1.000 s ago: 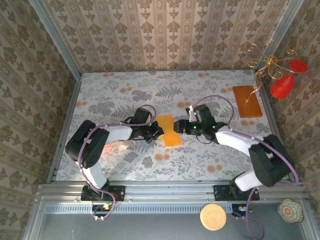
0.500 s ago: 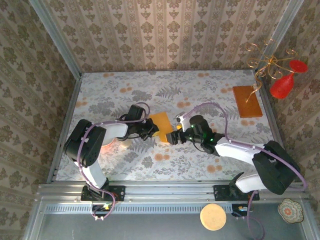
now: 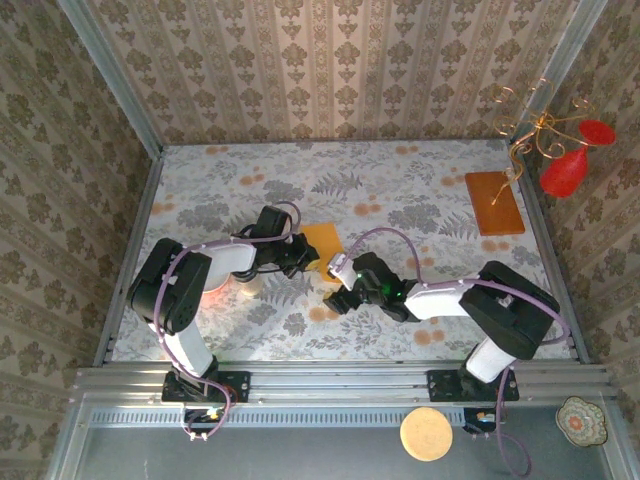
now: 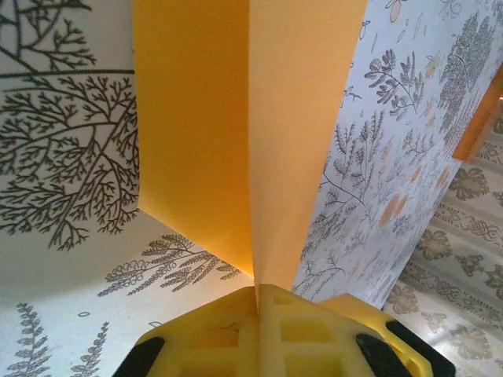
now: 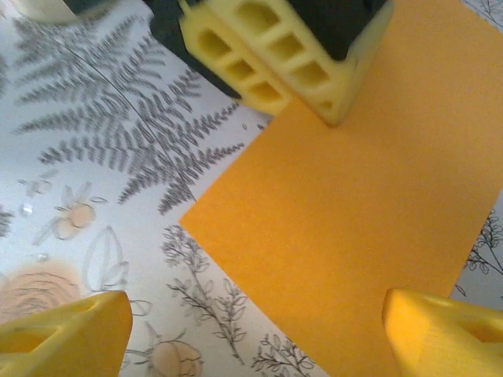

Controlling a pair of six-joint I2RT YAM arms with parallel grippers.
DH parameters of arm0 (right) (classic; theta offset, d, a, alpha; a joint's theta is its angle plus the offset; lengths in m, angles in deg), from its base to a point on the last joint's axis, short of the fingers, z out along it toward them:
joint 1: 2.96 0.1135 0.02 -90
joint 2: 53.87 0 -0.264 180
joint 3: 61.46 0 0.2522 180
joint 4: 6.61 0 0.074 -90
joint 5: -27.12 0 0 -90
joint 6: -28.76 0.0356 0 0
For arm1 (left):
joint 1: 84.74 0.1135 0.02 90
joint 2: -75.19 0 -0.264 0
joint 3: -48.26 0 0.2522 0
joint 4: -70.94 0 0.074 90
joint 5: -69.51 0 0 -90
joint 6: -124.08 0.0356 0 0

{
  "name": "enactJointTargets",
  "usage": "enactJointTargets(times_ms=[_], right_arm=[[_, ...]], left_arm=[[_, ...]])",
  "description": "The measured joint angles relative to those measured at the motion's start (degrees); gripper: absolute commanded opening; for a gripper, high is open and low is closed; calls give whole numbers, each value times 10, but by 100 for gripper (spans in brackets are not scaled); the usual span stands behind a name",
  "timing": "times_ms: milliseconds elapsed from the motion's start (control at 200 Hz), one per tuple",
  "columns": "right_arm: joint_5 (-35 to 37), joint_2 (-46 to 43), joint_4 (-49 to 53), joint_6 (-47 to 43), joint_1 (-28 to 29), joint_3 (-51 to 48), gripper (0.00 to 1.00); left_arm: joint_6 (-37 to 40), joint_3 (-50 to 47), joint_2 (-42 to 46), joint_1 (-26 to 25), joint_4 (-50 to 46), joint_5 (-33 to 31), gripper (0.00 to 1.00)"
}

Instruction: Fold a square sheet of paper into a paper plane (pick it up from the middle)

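The square sheet of paper [image 3: 322, 240] is bright orange-yellow and folded along a centre crease, lying low over the middle of the table. My left gripper [image 3: 301, 256] is shut on its left edge. In the left wrist view the two layers of the paper [image 4: 236, 118] run up from between the closed yellow fingers [image 4: 228, 330]. My right gripper [image 3: 337, 284] is open just in front of the sheet's near corner. In the right wrist view the paper [image 5: 354, 204] lies ahead of my right gripper [image 5: 255, 338], whose right fingertip [image 5: 444, 334] overlaps its edge.
A darker brown-orange board [image 3: 493, 203] lies at the table's right rear. A wire ornament with red pieces [image 3: 565, 170] hangs at the right wall. A round cork disc [image 3: 426, 433] and a small dish [image 3: 582, 418] sit beyond the near rail.
My right arm has swung left and nearer, bringing its open gripper from the sheet's right side to its near corner. My left gripper has shifted slightly left with the paper.
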Motion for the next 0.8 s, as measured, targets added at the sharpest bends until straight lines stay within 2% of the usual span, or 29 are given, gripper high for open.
enactJointTargets(times_ms=[200, 495, 800], right_arm=[[43, 17, -33, -31, 3, 0, 68], [45, 5, -43, -51, 3, 0, 47], [28, -5, -44, -56, 4, 0, 35]], left_arm=[[0, 0, 0, 0, -1, 2, 1], [0, 0, 0, 0, -1, 6, 2], [0, 0, 0, -1, 1, 11, 4]])
